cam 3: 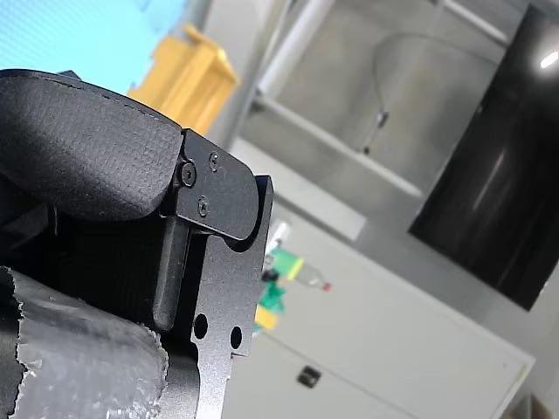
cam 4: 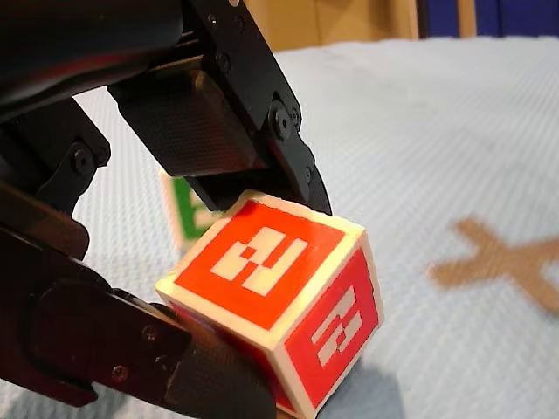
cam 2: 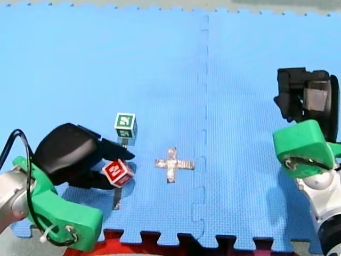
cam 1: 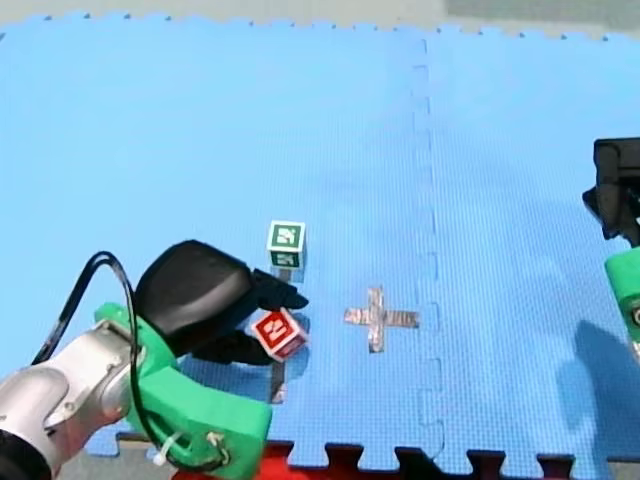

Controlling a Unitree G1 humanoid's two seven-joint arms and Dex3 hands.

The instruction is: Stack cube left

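The left robot hand [cam 2: 74, 154] grips the red cube [cam 2: 118, 173] tilted, near the mat's [cam 2: 240, 64] front edge. Set down crooked, it could slide off the green cube [cam 2: 126, 125]. The right robot hand [cam 2: 303, 98] is at the right edge, and it is empty, but whether it is open or closed cannot be told.

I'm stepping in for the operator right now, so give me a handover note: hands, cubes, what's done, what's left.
Left hand: shut on the red cube, tilted, front left of the mat.
Right hand: at the mat's right edge, holding nothing.
Green cube: upright on the mat just beyond the red one, apart from it.
Done: red cube grasped.
To do: set it on the green cube.
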